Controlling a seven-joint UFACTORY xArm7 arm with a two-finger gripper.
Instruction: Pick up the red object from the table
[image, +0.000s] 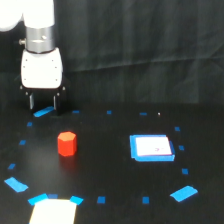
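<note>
The small red-orange hexagonal block (66, 143) stands upright on the flat black matte bench (105, 165), towards the exterior view's left, with nothing touching it. Small blue tape marks ring the bench around it; one of them (22, 142) lies just to the block's left, and a slanted blue strip (42, 112) lies beyond the block, further back. Nearer the camera than the block, a larger slanted blue piece (16, 185) sits at the left edge, and a pale cream patch with blue corners (52, 210) lies at the bottom edge, below the block. Well apart from the block, on the exterior view's right, rests a white square with a blue border (152, 148), flat on the bench. Another slanted blue piece (184, 193) lies nearer the camera than that square. Behind and above the block, apart from it, hangs the white-bodied gripper (43, 102) of the arm, its dark jaws pointing down close to the slanted blue strip. The jaws appear a little apart and hold nothing. A black draped cloth (150, 50) fills the background
</note>
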